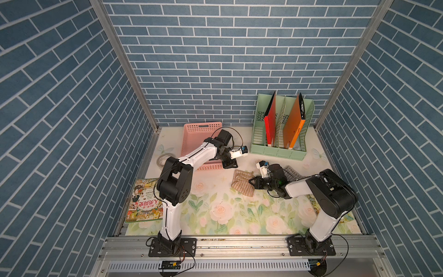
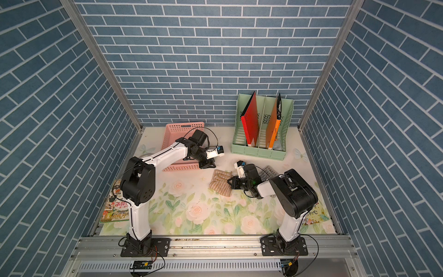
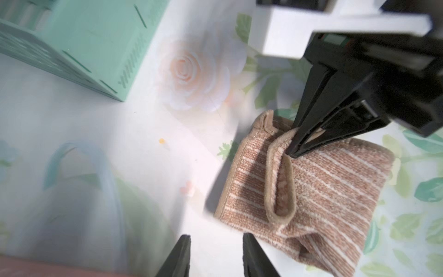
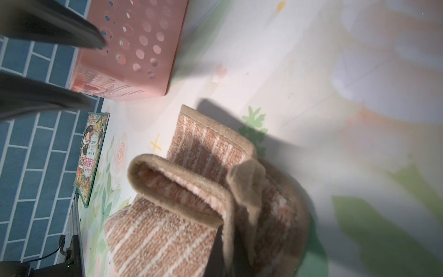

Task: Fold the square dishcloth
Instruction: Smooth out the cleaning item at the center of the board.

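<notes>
Right pincer [image 3: 293, 153] clamps dishcloth [image 3: 323, 191] near pink basket [image 1: 191, 134].

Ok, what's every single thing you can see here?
dishcloth: one, brown striped, centre
basket: one, pink, back left
file rack: one, green, back right
red folder: one, red, in rack
orange folder: one, orange, in rack
picture books: two, colourful, front left and front right
tape roll: one, pale, left of basket
mesh thing: one, grey, behind right arm
left gripper: one, black, open, beside basket
right gripper: one, black, shut on dishcloth
</notes>
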{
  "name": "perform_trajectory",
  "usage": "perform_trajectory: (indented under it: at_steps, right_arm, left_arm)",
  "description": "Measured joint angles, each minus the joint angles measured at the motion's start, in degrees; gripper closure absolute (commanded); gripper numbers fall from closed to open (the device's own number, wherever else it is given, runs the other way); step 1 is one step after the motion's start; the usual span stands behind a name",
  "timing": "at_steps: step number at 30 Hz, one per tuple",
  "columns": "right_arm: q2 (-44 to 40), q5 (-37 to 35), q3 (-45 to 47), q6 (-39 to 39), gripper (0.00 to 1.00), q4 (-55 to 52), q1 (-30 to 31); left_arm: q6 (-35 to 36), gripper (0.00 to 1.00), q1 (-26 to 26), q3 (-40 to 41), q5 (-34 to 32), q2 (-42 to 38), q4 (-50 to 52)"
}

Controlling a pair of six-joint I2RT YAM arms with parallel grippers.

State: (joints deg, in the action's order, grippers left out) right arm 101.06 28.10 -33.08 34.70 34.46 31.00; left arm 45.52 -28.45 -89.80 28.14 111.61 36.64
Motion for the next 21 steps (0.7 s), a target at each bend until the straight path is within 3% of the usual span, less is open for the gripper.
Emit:
perform_trajectory:
  at_steps: [5,15,18,21]
  right_arm:
    - [0.0,-0.07,-1.18,0.0,1.0,-2.05,-0.04]
    - [-0.13,-0.02,-2.99,0.0,0.99,-5.79,-0.04]
    - [-1.03,-0.15,-3.87,0.24,0.77,-8.11,-0.07]
    - [-3.52,-0.94,-4.52,0.07,0.63,-11.37,-0.44]
  left_arm:
    - [1.92,0.6,-2.05,6.95,2.01,-7.93,-0.35]
    - [0.42,0.68,-7.87,19.04,1.86,-3.82,-5.73]
    - [-0.76,0.68,-7.91,19.39,0.48,-3.85,-8.37]
    - [-1.18,0.68,-7.91,19.37,-0.79,-3.72,-9.97]
